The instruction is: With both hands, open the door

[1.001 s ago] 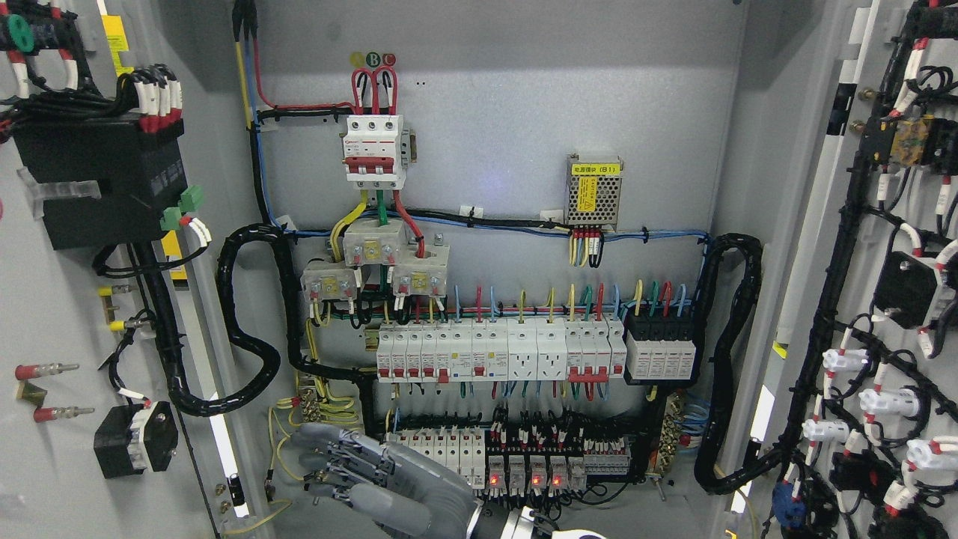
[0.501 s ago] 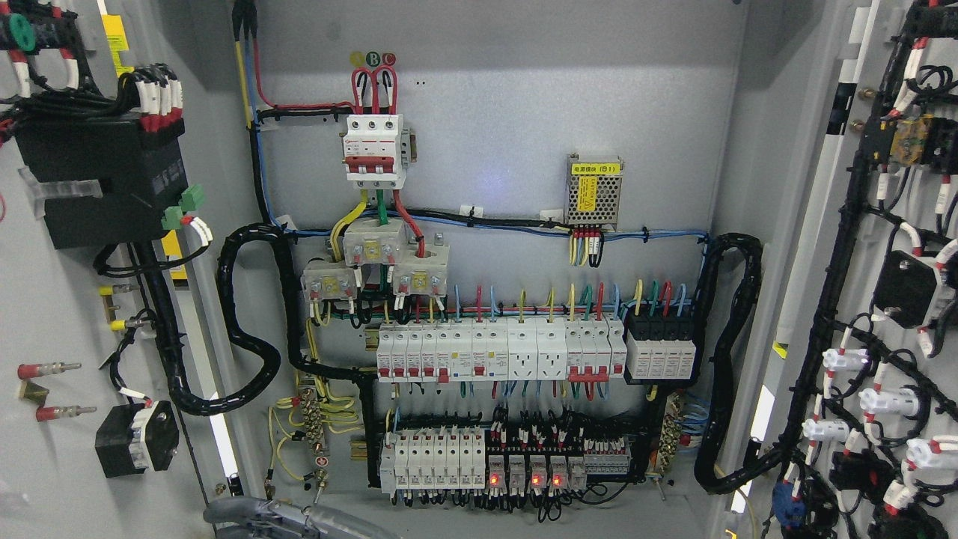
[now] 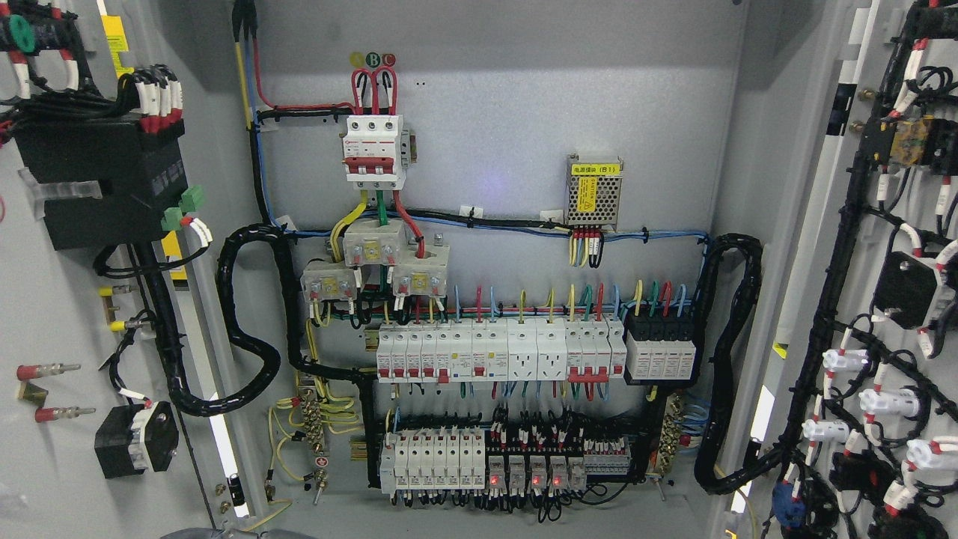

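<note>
With both doors swung wide and the cabinet interior point(image 3: 494, 224) fully exposed, the opening step looks done, or as good as done. The left door point(image 3: 45, 464) stands folded back at the picture's left, its inner face showing a black module point(image 3: 97, 180) and a wiring loom. The right door point(image 3: 831, 187) stands likewise at the picture's right, its inner face crowded w/ black cable bundles and white connectors point(image 3: 887, 400).

Inside, on the back panel, sit a 3-pole breaker point(image 3: 374, 150) up top, a small mesh-cased power supply point(image 3: 593, 191) to its right, a long row of white breakers point(image 3: 494, 352) across the middle, and a lower row of relays point(image 3: 524, 468) w/ 3 red lamps lit.

Judgement: nothing is left to pull. The next move, if any, would only be to bring the arms clear and settle them, w/o brushing the loose yellow wires point(image 3: 299, 419) near the lower left of the panel.

Hands: neither can be made out. A blurred grey shape point(image 3: 224, 533) lies along the bottom edge left of centre, approx. under the left door's lower corner; it may be part of an arm, but that can't be told. So no finger state can be given. Nothing visible touches either door.
</note>
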You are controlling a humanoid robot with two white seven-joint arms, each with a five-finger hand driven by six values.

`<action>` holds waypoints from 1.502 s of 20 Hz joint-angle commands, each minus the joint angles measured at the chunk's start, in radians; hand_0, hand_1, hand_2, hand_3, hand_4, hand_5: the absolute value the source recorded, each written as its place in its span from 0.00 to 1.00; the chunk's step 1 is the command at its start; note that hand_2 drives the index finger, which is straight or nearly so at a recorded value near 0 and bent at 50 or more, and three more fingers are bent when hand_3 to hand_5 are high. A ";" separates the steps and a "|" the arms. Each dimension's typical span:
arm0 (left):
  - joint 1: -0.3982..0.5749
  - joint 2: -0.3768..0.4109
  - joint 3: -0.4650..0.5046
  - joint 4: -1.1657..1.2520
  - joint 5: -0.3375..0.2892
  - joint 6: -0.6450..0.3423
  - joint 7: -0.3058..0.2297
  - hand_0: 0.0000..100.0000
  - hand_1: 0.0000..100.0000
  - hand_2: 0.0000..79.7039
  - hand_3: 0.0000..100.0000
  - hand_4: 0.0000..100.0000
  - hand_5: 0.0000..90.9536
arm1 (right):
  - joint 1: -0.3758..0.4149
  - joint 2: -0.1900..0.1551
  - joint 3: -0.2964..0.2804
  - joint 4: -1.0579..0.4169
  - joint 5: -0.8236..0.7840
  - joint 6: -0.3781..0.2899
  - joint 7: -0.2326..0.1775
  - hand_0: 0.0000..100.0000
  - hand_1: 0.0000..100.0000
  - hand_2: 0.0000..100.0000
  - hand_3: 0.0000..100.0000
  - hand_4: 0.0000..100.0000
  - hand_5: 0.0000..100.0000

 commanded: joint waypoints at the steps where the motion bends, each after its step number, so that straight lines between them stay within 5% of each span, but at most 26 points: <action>1: -0.023 0.001 0.003 -0.023 0.005 -0.001 0.000 0.12 0.56 0.00 0.00 0.00 0.00 | -0.025 0.010 0.071 0.030 -0.004 0.010 -0.001 0.00 0.50 0.04 0.00 0.00 0.00; 5: -0.021 0.002 0.001 -0.024 0.002 -0.007 0.000 0.12 0.56 0.00 0.00 0.00 0.00 | -0.047 0.013 0.085 0.031 -0.111 0.011 -0.023 0.00 0.50 0.04 0.00 0.00 0.00; 8: -0.021 0.002 -0.001 -0.024 0.000 -0.007 0.000 0.12 0.56 0.00 0.00 0.00 0.00 | -0.068 0.013 0.088 0.033 -0.142 0.013 -0.087 0.00 0.50 0.04 0.00 0.00 0.00; 19: -0.017 0.002 -0.002 -0.032 -0.008 -0.008 0.000 0.12 0.56 0.00 0.00 0.00 0.00 | -0.110 0.018 0.155 0.033 -0.143 0.013 -0.090 0.00 0.50 0.04 0.00 0.00 0.00; 30: -0.015 0.008 0.003 -0.023 0.005 -0.010 0.000 0.12 0.56 0.00 0.00 0.00 0.00 | -0.131 0.018 0.160 0.041 -0.160 0.011 -0.095 0.00 0.50 0.04 0.00 0.00 0.00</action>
